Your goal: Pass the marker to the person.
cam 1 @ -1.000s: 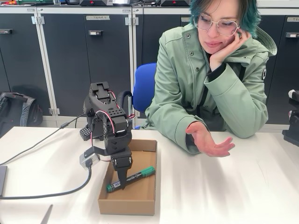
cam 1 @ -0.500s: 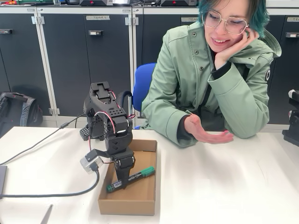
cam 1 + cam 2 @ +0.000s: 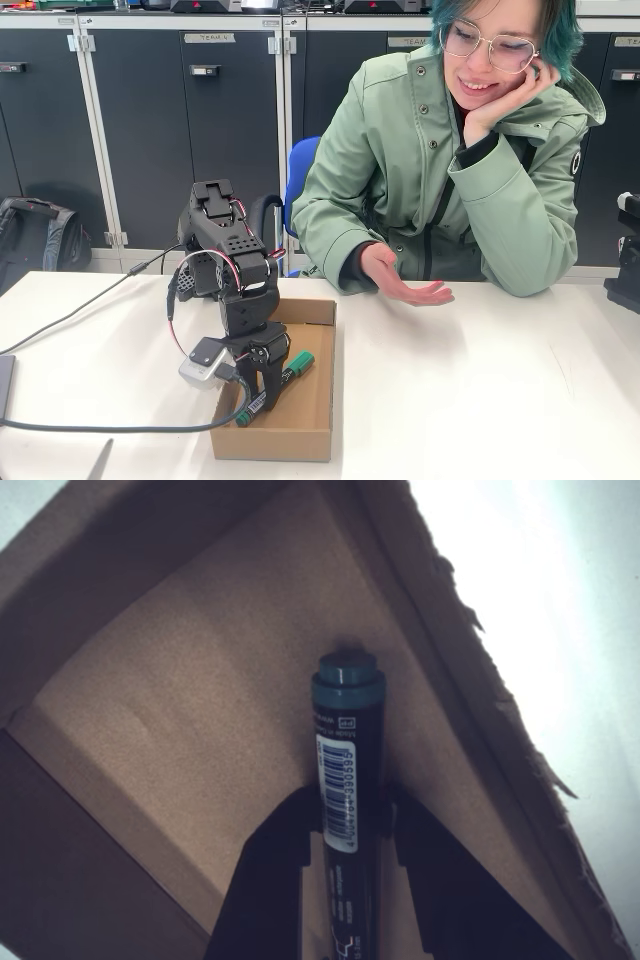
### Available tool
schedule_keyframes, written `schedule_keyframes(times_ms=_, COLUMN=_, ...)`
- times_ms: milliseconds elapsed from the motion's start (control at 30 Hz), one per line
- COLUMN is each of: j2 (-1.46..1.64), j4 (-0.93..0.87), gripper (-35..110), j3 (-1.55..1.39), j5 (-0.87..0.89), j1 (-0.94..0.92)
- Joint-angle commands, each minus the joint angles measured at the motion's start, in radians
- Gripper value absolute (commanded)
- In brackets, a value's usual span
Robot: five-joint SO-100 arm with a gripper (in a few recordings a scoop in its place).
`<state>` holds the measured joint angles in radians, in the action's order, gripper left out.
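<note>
The marker (image 3: pixel 270 389), black with a green cap and green end, lies slanted inside an open cardboard box (image 3: pixel 310 425). My black gripper (image 3: pixel 262 384) reaches down into the box and is shut on the marker's barrel. In the wrist view the two fingers (image 3: pixel 285 845) press the labelled barrel of the marker (image 3: pixel 345 730) from both sides, and its green end points at the box (image 3: pixel 180 680) wall. I cannot tell whether the marker is off the box floor. The person (image 3: pixel 450 170) sits behind the table, holding one open hand (image 3: pixel 405 287) palm up to the right of the box.
A grey cable (image 3: pixel 100 425) runs from the arm across the white table (image 3: pixel 480 400) to the left. A blue chair (image 3: pixel 300 190) stands behind the arm. A black device (image 3: pixel 625 270) sits at the table's right edge. Dark cabinets line the back.
My gripper has turned, swinging the marker to a steeper slant toward the box's left side. The person's open hand has moved left, closer to the box.
</note>
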<state>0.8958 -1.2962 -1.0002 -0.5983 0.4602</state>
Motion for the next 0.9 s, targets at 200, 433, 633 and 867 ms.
schedule_keyframes(times_ms=200, j2=0.19, j4=0.014, gripper=-5, j3=0.048, j5=0.032, j1=0.117)
schedule_keyframes(times_ms=433, j2=0.393, j4=-0.153, gripper=-5, j3=0.117, j5=0.091, j1=0.239)
schedule_keyframes(times_ms=633, j2=0.672, j4=-0.27, gripper=-5, j3=0.032, j5=0.137, j1=0.365)
schedule_keyframes(times_ms=867, j2=0.919, j4=-0.278, gripper=-5, j3=0.032, j5=0.089, j1=0.472)
